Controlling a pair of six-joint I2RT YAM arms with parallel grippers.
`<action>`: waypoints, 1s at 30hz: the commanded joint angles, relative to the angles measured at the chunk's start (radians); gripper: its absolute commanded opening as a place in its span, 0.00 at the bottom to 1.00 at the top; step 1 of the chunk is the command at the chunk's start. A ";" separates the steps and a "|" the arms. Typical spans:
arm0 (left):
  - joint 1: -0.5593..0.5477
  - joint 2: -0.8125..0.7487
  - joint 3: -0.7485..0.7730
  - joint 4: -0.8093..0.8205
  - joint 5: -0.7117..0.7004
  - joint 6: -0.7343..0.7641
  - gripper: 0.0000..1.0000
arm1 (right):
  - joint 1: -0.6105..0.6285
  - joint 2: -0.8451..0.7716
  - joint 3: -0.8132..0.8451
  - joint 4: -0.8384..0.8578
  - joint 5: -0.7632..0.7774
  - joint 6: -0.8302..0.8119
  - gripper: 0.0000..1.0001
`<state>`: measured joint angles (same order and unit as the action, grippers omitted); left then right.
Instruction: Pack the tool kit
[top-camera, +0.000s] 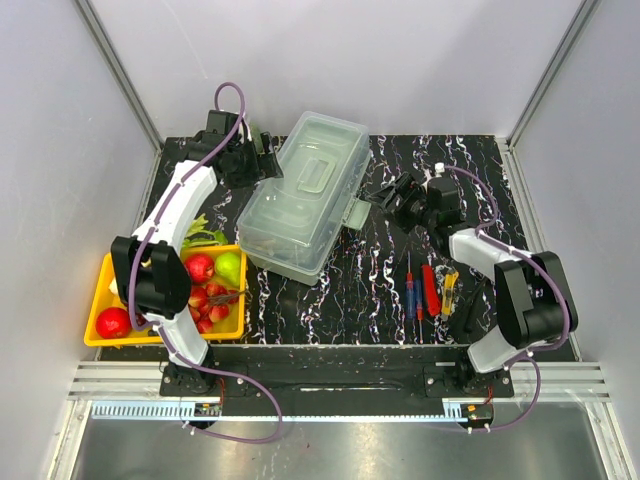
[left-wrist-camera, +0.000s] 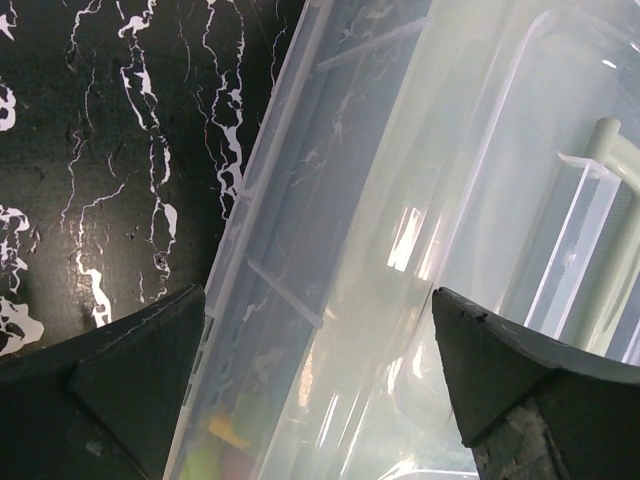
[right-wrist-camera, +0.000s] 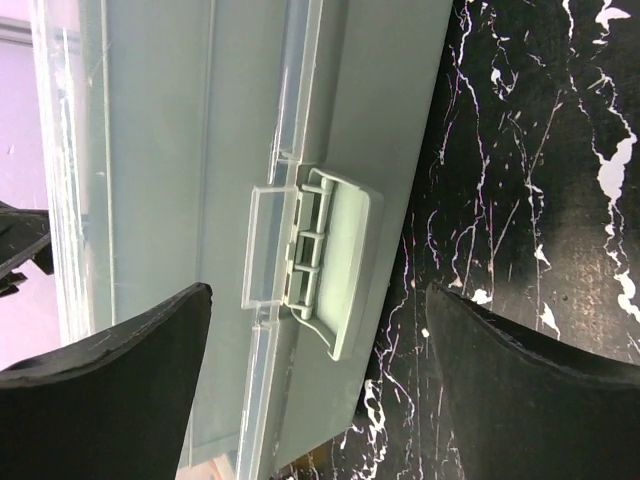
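Toolbox (top-camera: 300, 195) lies between left end effector (top-camera: 268, 158) and right end effector (top-camera: 383, 196), both spread wide, empty.

Yellow tray (top-camera: 98, 295) holding red and green fruit (top-camera: 200, 267), well in front of the left claw (top-camera: 266, 155). Marbled table (top-camera: 350, 290) beneath it.

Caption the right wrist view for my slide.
Open right gripper facing the front latch of the translucent toolbox.

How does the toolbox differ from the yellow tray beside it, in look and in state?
The toolbox is translucent grey-green; the yellow tray is opaque. The toolbox is larger, with its lid down; the tray is open and holds fruit. The toolbox lies askew on the table; the tray sits roughly square. Both are rectangular containers.
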<state>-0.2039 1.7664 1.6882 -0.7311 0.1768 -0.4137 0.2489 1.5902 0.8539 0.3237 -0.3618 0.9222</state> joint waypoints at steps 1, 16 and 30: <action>-0.003 -0.062 0.062 -0.013 -0.022 0.039 0.99 | 0.009 -0.067 -0.009 -0.017 0.008 -0.088 0.91; -0.144 -0.059 0.160 0.009 0.000 0.153 0.99 | 0.052 0.080 0.004 0.107 -0.072 -0.118 0.70; -0.272 0.041 0.241 0.024 -0.036 0.213 0.77 | 0.053 0.102 -0.018 0.149 -0.060 -0.086 0.63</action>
<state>-0.4469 1.7866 1.8633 -0.7563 0.1425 -0.2234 0.2947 1.7023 0.8303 0.4076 -0.4133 0.8288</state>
